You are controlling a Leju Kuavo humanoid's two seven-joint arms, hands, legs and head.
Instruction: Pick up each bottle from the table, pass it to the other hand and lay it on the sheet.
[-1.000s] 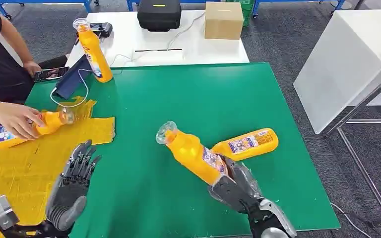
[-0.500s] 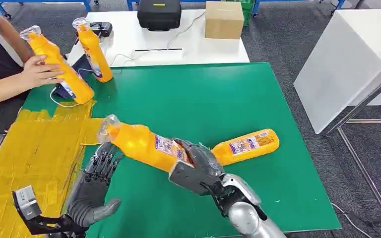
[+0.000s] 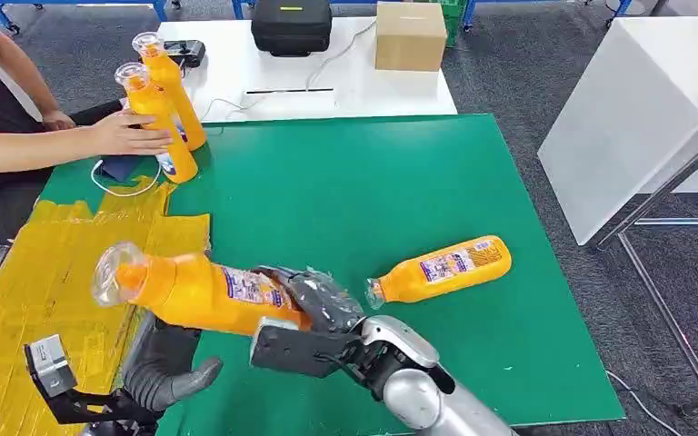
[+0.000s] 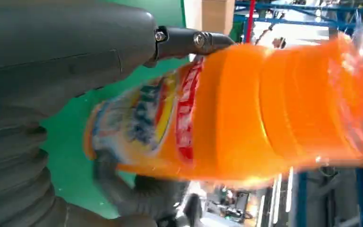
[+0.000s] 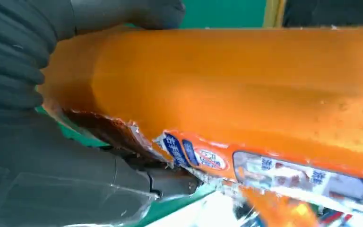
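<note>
Mid hand-over now. The right hand [image 3: 314, 309] is wrapped round the base end of one orange bottle [image 3: 200, 291], holding it up sideways, cap end out over the yellow sheet [image 3: 45, 291] by the table's left edge. The left hand [image 3: 168, 359] sits right under the bottle's middle. In the left wrist view its thumb [image 4: 66, 56] and dark fingers [image 4: 137, 189] lie on both sides of the bottle body, but I can't tell if it grips yet or just cups it.

So, my guess: this bottle is picked up and brought across, but not passed over for sure, and not laid down.

Left to do: a 2nd bottle [image 3: 441, 266] lies flat on the green table [image 3: 345, 182], nearer the right edge, untouched. No bottle lies on the sheet right now.

At the far left corner a person's hand [image 3: 132, 136] holds a 3rd bottle [image 3: 156, 127] upright, w/ a 4th bottle [image 3: 174, 91] standing just behind it. Whether those two still need a turn, can't say.

Next, prob: left hand closes, right lets go, bottle goes down on the sheet.
</note>
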